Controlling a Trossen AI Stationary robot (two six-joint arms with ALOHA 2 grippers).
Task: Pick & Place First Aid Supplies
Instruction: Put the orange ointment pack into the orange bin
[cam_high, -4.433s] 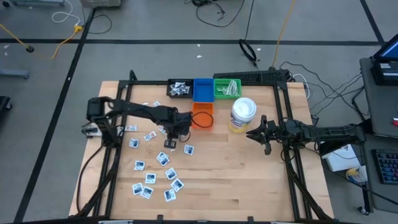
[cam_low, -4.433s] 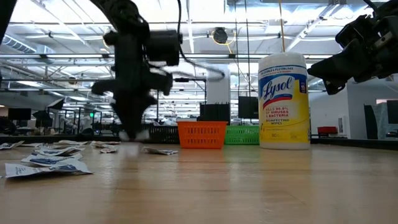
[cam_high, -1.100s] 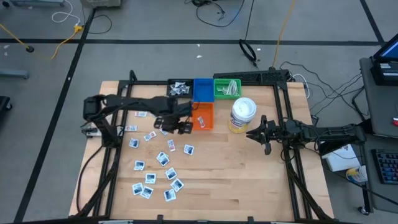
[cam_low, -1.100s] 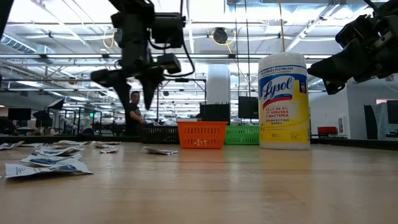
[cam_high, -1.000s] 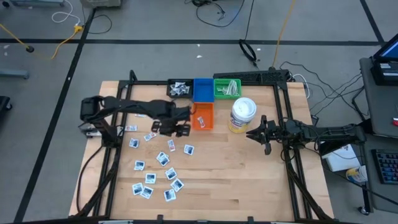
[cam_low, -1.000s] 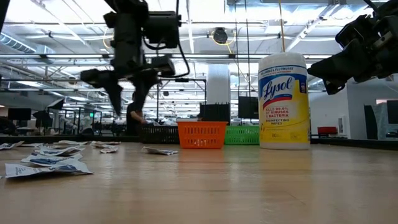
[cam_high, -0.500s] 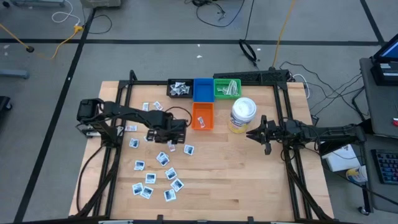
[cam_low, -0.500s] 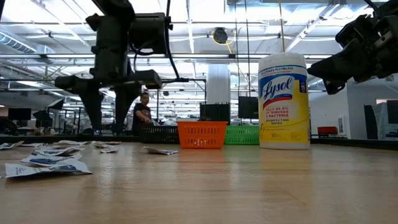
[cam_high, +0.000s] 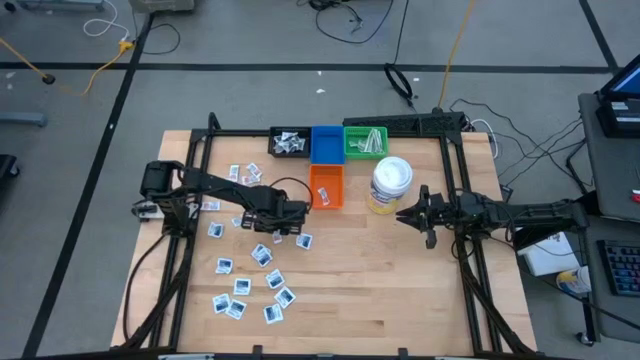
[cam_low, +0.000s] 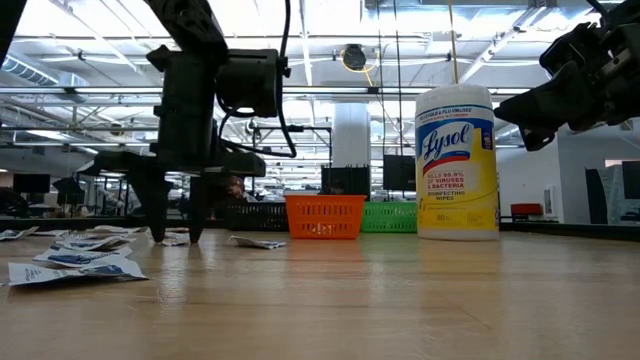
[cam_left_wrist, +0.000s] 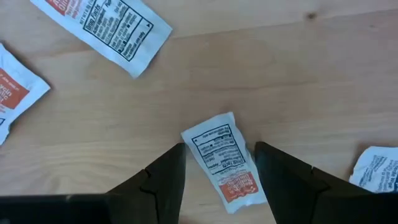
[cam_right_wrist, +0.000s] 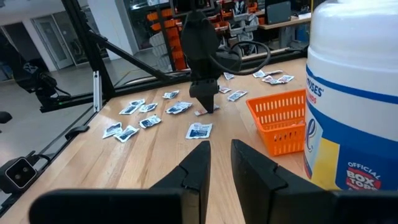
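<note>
packet (cam_left_wrist: 225, 162) is straddled on the surface (cam_high: 400, 280) by the left tool (cam_left_wrist: 217, 168), spread wide; right tool (cam_right_wrist: 219, 163) is held narrow at 3 o'clock.

A light wooden table (cam_high: 400, 290) is carrying a small orange plastic basket (cam_high: 326, 187), with a blue bin (cam_high: 326, 145) and a green bin (cam_high: 365, 141) sitting behind it. A white-lidded yellow Lysol wipes canister (cam_low: 457, 160) is standing upright beside the orange basket.
</note>
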